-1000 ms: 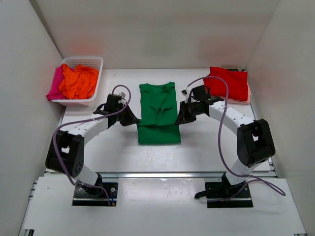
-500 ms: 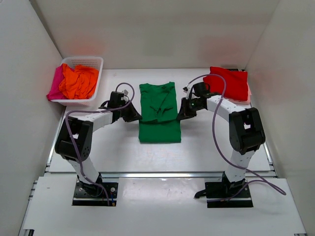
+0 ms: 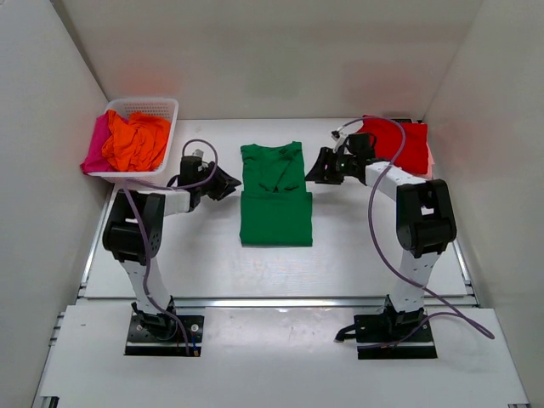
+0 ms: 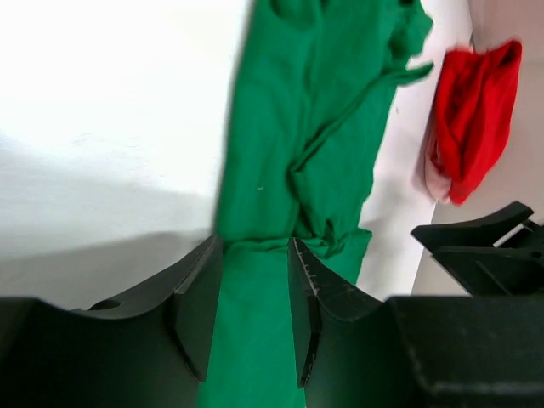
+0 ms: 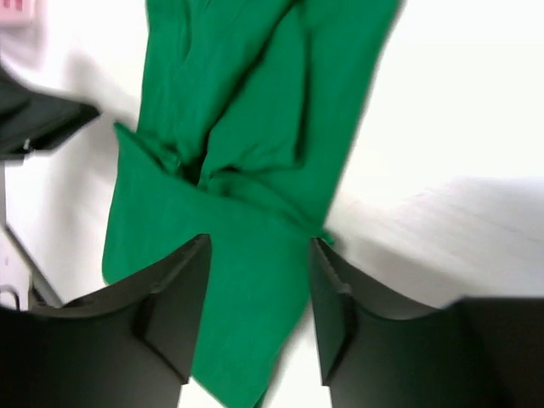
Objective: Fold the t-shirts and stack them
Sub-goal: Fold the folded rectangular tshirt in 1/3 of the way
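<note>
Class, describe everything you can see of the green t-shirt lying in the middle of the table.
The green t-shirt is plain, bright, soft-looking cloth, folded into a long rectangle running away from the robot. Its near half is smooth. Its far half is creased, with folds gathered toward the middle, and a cloth edge crosses between the two halves. It lies flat on the white table, between the left hand and right hand, both open beside its edges, neither gripping it.
</note>
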Motion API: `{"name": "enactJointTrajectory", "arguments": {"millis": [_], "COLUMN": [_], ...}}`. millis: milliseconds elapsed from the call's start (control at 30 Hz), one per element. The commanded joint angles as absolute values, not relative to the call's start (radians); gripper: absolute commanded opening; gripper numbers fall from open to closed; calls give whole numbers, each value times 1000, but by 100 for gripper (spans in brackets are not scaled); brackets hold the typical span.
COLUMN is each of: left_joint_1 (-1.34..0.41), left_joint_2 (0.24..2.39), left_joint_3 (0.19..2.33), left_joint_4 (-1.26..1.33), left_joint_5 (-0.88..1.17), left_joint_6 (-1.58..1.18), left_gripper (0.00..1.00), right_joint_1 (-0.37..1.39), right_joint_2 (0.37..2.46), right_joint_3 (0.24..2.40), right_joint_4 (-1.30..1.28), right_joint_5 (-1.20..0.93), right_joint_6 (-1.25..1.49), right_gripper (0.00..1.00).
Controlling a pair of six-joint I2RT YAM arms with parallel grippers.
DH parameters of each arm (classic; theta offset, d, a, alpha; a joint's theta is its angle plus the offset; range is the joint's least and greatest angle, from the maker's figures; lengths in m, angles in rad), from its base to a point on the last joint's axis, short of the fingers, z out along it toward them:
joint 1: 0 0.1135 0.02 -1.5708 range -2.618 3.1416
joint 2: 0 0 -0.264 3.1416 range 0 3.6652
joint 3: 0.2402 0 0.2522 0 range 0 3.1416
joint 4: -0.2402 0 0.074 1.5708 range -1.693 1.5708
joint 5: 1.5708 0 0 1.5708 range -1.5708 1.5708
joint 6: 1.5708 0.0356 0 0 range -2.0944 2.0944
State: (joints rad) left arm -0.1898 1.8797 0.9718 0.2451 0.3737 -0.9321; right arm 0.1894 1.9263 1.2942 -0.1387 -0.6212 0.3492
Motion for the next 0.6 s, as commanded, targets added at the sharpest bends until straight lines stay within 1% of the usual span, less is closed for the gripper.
{"name": "enactJointTrajectory", "arguments": {"millis": [0, 67, 133, 200, 333, 367, 400, 500, 567], "left_joint_1": [-175, -181, -210, -248, -376, -399, -416, -449, -452], "left_joint_2": [1739, 1660, 1557, 1487, 1326, 1295, 1266, 1241, 1250], "left_joint_3": [893, 823, 758, 706, 565, 537, 507, 457, 443], "left_joint_4": [344, 292, 218, 146, 62, 49, 46, 61, 66], "left_joint_5": [319, 302, 313, 308, 166, 117, 68, 3, 2], "left_joint_6": [-993, -945, -908, -864, -845, -854, -861, -874, -879], "left_gripper": [48, 48, 49, 50, 53, 54, 58, 60, 61], "right_joint_1": [163, 172, 199, 251, 359, 385, 408, 460, 474], "right_joint_2": [1870, 1818, 1758, 1683, 1522, 1487, 1447, 1387, 1378], "right_joint_3": [1302, 1276, 1207, 1076, 846, 822, 765, 671, 644], "right_joint_4": [-44, -134, -175, -201, -204, -192, -167, -134, -126], "right_joint_5": [-563, -513, -471, -431, -272, -235, -209, -157, -146], "right_joint_6": [377, 362, 365, 388, 474, 491, 535, 623, 649], "right_gripper": [48, 48, 48, 49, 52, 53, 53, 55, 54]}}
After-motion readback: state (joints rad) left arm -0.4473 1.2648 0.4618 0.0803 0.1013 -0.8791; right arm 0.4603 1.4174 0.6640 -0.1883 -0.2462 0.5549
